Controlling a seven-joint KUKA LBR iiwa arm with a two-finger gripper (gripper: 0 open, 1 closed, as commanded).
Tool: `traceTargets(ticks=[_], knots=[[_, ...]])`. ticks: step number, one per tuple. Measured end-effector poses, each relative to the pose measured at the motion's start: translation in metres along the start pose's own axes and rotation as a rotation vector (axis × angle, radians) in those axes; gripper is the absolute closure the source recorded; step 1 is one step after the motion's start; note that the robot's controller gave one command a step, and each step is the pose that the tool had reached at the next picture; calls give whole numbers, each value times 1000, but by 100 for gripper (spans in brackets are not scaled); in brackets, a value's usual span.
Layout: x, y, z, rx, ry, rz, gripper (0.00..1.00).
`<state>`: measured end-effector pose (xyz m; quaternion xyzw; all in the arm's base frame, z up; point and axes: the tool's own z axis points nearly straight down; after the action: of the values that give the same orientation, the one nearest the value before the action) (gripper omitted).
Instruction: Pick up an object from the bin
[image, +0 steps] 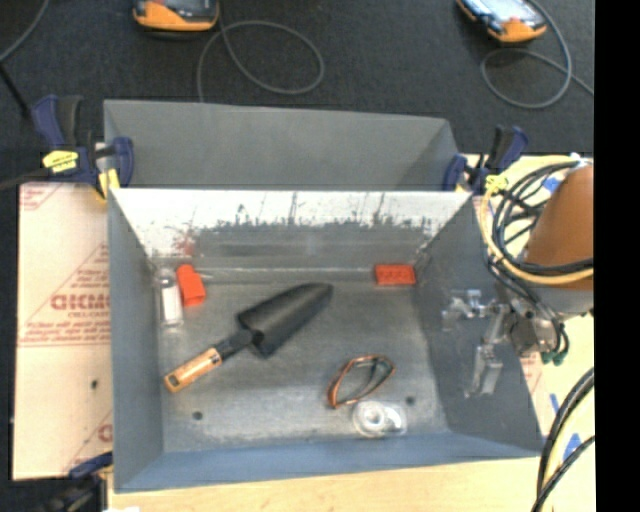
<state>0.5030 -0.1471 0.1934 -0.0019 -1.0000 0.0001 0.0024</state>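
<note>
Camera view gives me nothing under the end effector (487, 345), so I judge the pick has not begun and the choice of thing is open. Two fairly near candidates are a brown loop of band (338, 386) and a clear ring (378, 418) just below it. Both lie flat on the floor of the bin (135, 330), at the lower centre-right of the frame.

The end effector hangs to their right, over the bin's sloping right wall. I cannot tell whether it is open or closed, and I see nothing carried in it.

Further left, a trowel (275, 318) with a black blade and an orange handle slants from the centre towards the lower left. At the far left an orange block (190, 285) sits beside a small pale vial (170, 300). A second orange block (394, 273), the nearest candidate, rests against the back wall, at the upper right of the floor.

I would first shift left, clear of the slope, before descending, as a straight drop risks scraping the wall. The loop and ring look thin and low, so they are likely to slip. The trowel's handle, taken crosswise, seems the surer hold.
</note>
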Motion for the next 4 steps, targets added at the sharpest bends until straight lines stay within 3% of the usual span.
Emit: traceTargets(ticks=[2, 3, 4], knots=[[-5, 6, 8, 4, -12, -58, 0], [1, 24, 45, 4, -9, -339, 0], [13, 22, 69, 5, -10, -509, 0]])
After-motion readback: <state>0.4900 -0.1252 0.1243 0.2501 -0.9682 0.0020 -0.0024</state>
